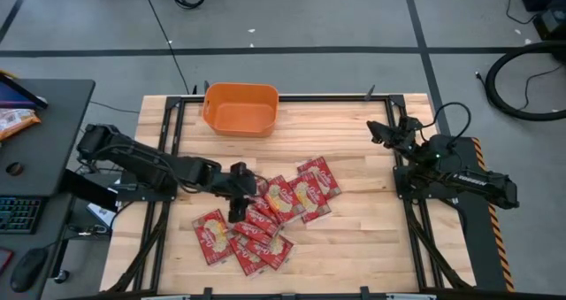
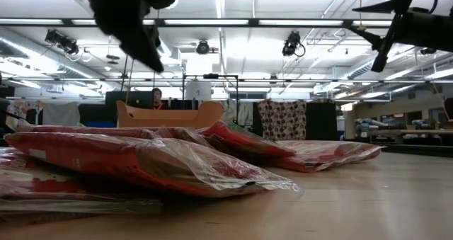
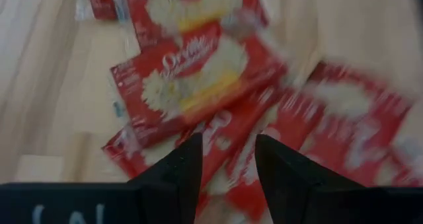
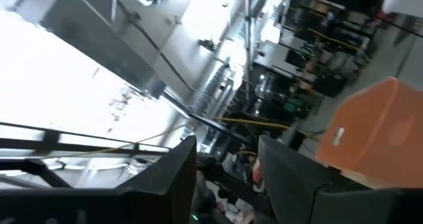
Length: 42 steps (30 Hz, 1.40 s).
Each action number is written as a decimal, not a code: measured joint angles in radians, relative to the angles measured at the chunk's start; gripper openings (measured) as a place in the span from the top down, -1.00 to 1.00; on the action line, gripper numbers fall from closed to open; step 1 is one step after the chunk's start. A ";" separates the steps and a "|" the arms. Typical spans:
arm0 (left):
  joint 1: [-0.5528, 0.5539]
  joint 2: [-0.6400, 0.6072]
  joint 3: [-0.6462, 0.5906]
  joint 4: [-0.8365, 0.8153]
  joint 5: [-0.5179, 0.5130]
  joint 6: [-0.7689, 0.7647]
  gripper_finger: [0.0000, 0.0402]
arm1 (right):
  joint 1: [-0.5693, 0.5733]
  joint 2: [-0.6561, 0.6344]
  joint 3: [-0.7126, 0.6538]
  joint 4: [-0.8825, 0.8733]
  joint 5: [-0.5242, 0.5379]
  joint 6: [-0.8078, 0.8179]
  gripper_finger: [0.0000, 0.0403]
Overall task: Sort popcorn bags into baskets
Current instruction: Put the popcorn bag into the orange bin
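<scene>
Several red popcorn bags (image 1: 265, 216) lie flat in an overlapping pile on the near middle of the wooden table, and they fill the foreground of the low view (image 2: 141, 158). The orange basket (image 1: 240, 107) stands at the far edge, left of centre. My left gripper (image 1: 239, 210) hovers open over the left part of the pile, fingers pointing down; in its wrist view (image 3: 228, 151) bags (image 3: 198, 85) lie below the gap. In the low view its fingertips (image 2: 148, 52) hang clear above the bags. My right gripper (image 1: 378, 130) waits open, raised near the far right; its wrist view (image 4: 228, 158) shows the basket (image 4: 377, 125).
Bare wood lies between the pile and the basket and across the table's right half (image 1: 371, 220). Black frame rails (image 1: 168, 132) run along the table's sides. A desk on the left holds a keyboard (image 1: 18, 213) and an orange-and-white packet (image 1: 13, 119).
</scene>
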State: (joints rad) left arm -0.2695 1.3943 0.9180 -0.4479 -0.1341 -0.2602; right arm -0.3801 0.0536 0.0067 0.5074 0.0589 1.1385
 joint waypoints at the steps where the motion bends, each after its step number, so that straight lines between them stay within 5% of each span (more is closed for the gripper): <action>1: -0.005 0.015 0.000 -0.014 -0.006 0.045 0.28 | 0.000 0.000 0.000 0.004 -0.001 -0.006 0.17; 9: -0.034 0.140 -0.001 0.028 -0.055 0.199 0.25 | 0.013 0.000 0.000 -0.001 -0.107 0.022 0.17; 15: -0.054 0.215 -0.001 0.030 -0.053 0.199 -0.01 | 0.027 0.000 0.000 -0.006 -0.104 0.022 0.17; 22: -0.093 0.226 -0.001 0.031 -0.229 0.269 -0.20 | 0.027 0.000 0.000 -0.011 -0.103 0.022 0.17; 36: -0.098 0.311 0.000 0.029 -0.242 0.330 0.01 | 0.027 0.001 0.000 -0.031 -0.075 0.033 0.17; 42: -0.097 0.321 0.000 0.030 -0.235 0.296 0.37 | 0.027 0.001 0.000 -0.033 -0.076 0.041 0.17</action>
State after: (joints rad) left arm -0.3668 1.7149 0.9184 -0.4183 -0.3687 0.0353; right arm -0.3527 0.0544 0.0067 0.4744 -0.0170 1.1793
